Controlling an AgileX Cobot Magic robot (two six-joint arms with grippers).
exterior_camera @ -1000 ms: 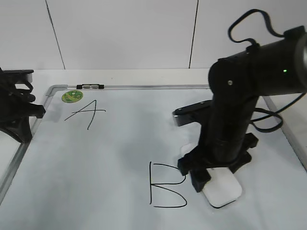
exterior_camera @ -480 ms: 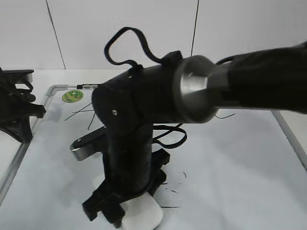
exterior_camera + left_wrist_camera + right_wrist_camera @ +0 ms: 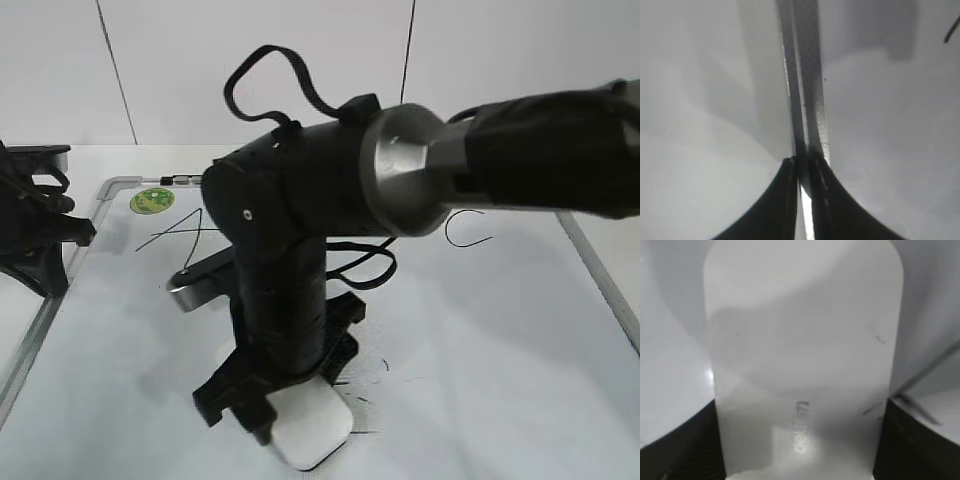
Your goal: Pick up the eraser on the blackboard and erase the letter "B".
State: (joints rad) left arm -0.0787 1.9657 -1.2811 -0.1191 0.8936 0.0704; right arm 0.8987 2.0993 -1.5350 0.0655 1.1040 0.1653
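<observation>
White wall panels stand behind a pale tabletop carrying the blackboard (image 3: 560, 330). The right gripper (image 3: 262, 400) is clamped on the eraser (image 3: 312, 430), pressing it flat on the board near its front edge, diagonally down from the green sticker (image 3: 151, 200). Only faint scraps of the letter "B" (image 3: 365, 395) show beside the eraser. Wiping looks underway; the next pass should cover those scraps. The left gripper (image 3: 802, 165), fingers together, presses down on the frame.

eraser (image 3: 312, 432): white rounded block, flat on the board, near front edge, gripped at both sides | blackboard (image 3: 520, 340): pale surface, grey frame, lying flat | letter "B" (image 3: 368, 398): only few black stroke remains visible, just right of the eraser, rest hidden or wiped
</observation>
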